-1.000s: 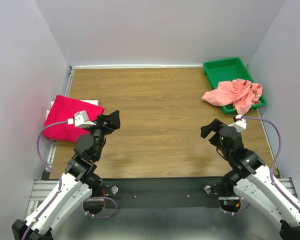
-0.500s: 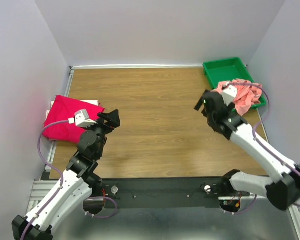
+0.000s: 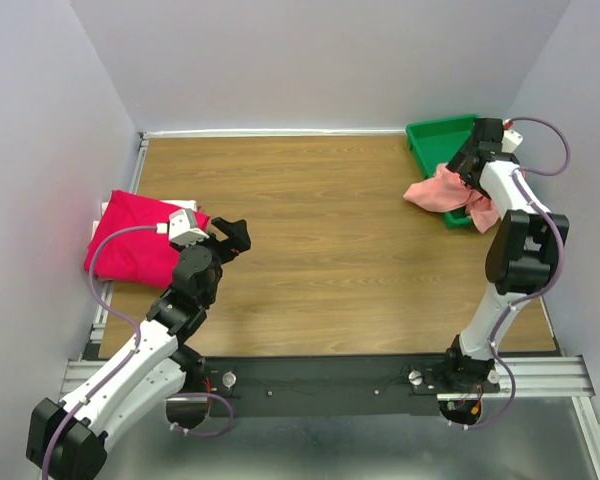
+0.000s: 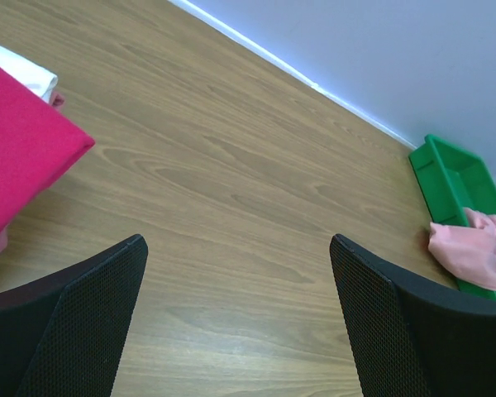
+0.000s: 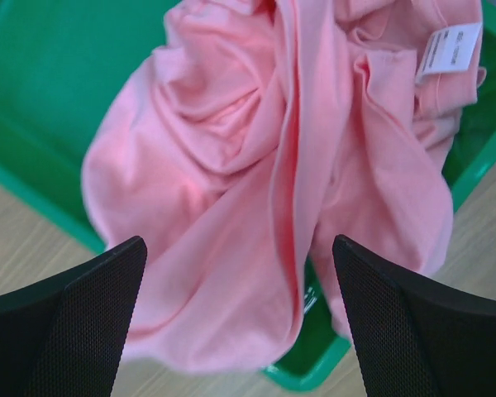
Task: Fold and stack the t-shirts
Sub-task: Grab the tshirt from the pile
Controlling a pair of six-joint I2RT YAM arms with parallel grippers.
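Note:
A crumpled salmon-pink t-shirt point(image 3: 442, 190) point(image 5: 264, 190) spills out of the green tray point(image 3: 435, 135) over its near rim onto the table. My right gripper point(image 3: 472, 160) point(image 5: 240, 322) hovers open just above this shirt, nothing between its fingers. A magenta-red t-shirt point(image 3: 135, 245) point(image 4: 16, 157) lies folded flat at the table's left edge. My left gripper point(image 3: 235, 238) point(image 4: 238, 322) is open over bare wood just right of the red shirt, holding nothing. The pink shirt point(image 4: 471, 252) also shows far off in the left wrist view.
Something white point(image 3: 180, 206) point(image 4: 21, 73) pokes out from under the red shirt. The green tray point(image 5: 58, 91) point(image 4: 455, 178) sits in the back right corner near the walls. The wooden table point(image 3: 310, 230) stretches between the two shirts.
My right arm has swung from the near right up and back to the tray, now over the pink shirt. My left gripper has shifted slightly right. Both stayed open.

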